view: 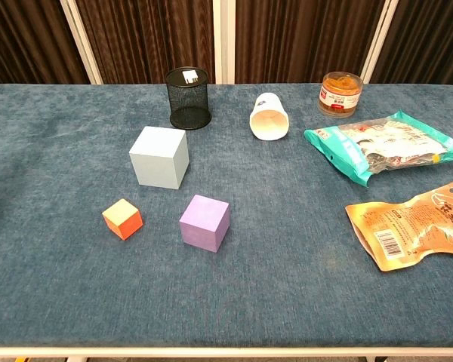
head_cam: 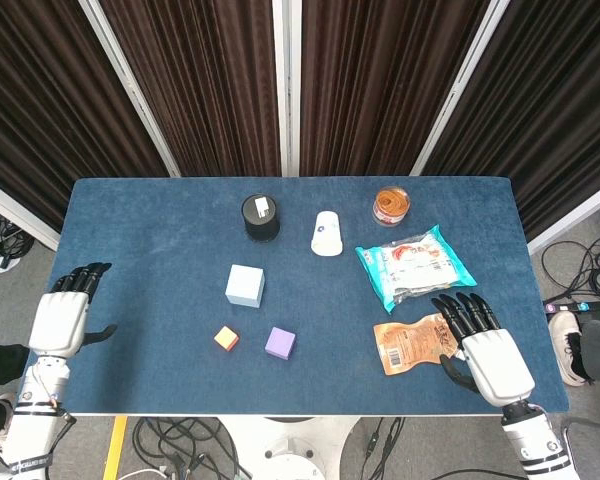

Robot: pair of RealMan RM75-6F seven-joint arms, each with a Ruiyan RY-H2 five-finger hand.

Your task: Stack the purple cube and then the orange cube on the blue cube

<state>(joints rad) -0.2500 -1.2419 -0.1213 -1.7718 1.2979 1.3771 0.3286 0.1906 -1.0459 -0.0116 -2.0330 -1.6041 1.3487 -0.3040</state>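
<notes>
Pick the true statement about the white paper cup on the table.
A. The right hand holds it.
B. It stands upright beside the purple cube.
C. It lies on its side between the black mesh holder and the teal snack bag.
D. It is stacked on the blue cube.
C: the white paper cup lies tipped over, its opening toward the chest camera, with the black mesh holder to one side and the teal snack bag to the other.
</notes>
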